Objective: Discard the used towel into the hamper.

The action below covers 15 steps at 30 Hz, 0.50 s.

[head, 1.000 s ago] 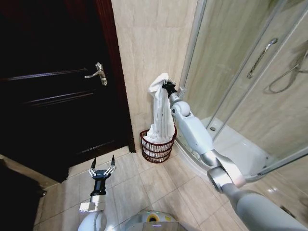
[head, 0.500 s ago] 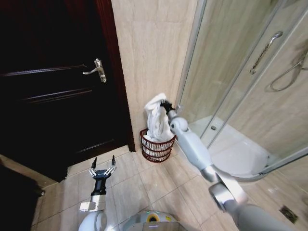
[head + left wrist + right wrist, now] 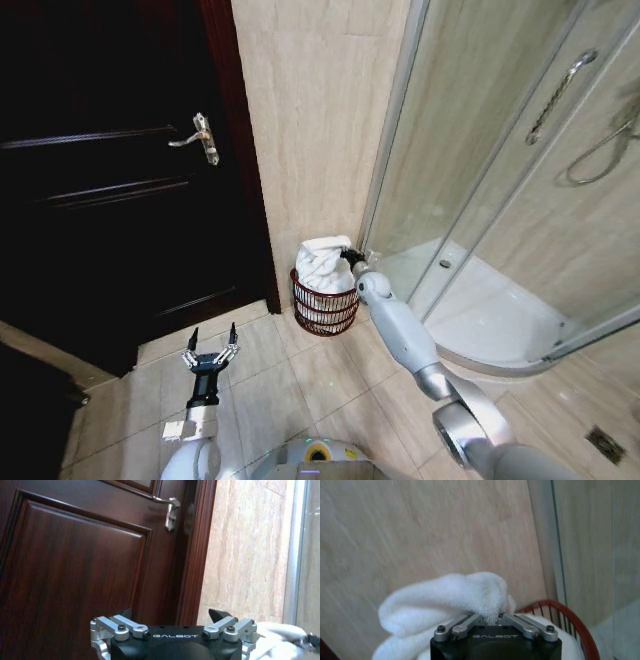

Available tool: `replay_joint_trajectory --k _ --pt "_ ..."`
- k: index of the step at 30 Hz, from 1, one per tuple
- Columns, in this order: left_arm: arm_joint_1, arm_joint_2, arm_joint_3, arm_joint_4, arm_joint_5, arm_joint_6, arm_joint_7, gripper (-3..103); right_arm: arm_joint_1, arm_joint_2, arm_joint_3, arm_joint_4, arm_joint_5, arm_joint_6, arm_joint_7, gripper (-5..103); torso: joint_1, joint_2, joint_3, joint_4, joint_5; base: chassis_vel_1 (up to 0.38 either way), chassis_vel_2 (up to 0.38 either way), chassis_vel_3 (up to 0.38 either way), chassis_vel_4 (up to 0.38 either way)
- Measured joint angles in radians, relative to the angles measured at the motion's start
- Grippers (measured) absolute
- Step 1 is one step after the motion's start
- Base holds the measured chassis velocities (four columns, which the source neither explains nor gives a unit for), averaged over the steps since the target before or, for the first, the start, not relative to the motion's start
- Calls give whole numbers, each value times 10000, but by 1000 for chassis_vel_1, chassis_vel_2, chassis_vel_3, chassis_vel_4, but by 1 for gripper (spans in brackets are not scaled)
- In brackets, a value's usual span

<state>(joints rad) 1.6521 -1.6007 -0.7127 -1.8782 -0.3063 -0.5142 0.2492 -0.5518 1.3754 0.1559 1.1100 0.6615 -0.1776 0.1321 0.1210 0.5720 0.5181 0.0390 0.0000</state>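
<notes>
Dark wooden door [image 3: 120, 180] at left, glass shower enclosure [image 3: 500, 180] at right, reddish-brown hamper [image 3: 325, 308] on the floor against the tiled wall between them, white towel [image 3: 322, 265] bunched in the hamper, right gripper [image 3: 351, 258] clamped on a towel fold just above the rim, left gripper [image 3: 210, 352] spread wide, empty, low above the floor tiles.

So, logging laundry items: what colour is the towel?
White; the towel shows best in the right wrist view.

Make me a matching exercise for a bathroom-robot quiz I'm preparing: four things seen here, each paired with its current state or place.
Things:
1. white terry towel
2. reddish-brown wire hamper
3. left pincer
4. right pincer

States or places:
A. open, low above the floor tiles
B. stands on the floor against the beige wall
C. bunched in the hamper's mouth
D. shut on the towel

Pairs: 1-C, 2-B, 3-A, 4-D
</notes>
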Motion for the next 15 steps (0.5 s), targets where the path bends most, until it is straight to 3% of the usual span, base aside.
replay_joint_trajectory --k 15 --pt "-21 132 -45 73 -149 38 0 100 633 401 206 -1217 -32 -736 -513 3 -286 -653 -367 1 -1 0 0 0 0"
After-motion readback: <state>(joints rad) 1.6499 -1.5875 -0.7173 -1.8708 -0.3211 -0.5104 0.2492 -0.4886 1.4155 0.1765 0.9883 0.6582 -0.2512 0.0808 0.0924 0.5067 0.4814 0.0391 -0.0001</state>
